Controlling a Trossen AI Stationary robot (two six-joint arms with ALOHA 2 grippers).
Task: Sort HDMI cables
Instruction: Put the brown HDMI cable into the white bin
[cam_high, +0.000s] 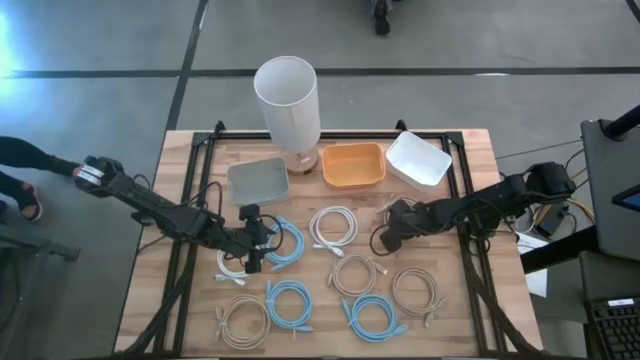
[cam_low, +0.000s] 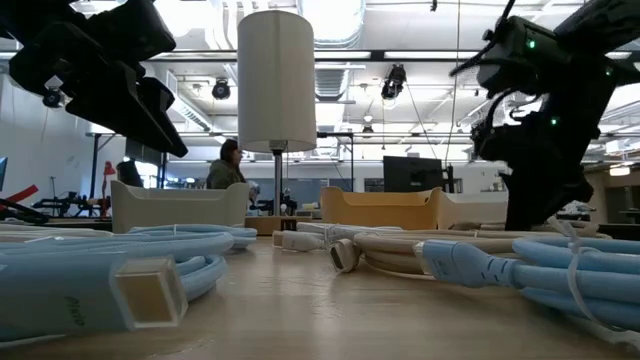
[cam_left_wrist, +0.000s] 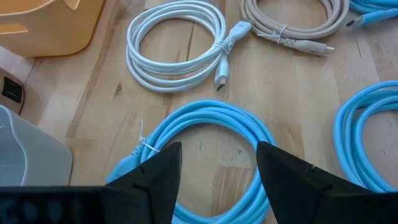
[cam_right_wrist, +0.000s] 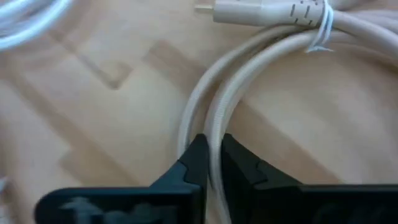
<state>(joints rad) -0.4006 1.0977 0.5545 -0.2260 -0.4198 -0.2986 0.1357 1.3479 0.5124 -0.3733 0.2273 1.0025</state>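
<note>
The wooden bench (cam_high: 330, 300) carries three bins beside a white lamp (cam_high: 288, 100): grey (cam_high: 257, 180) just left of the lamp's base, orange (cam_high: 353, 165) and white (cam_high: 418, 158) to its right. In front of the lamp lie the coiled HDMI cables, white, blue and beige.

The right gripper (cam_right_wrist: 212, 163) reaches in low from the lamp's right, its fingers nearly closed around a strand of a beige cable (cam_right_wrist: 273, 46). To do this well, I'd say it should lift straight up so the coil stays wound.

The left gripper (cam_left_wrist: 217, 171) hovers half open, holding nothing, over a blue cable (cam_left_wrist: 211, 124) in front of the grey bin.
</note>
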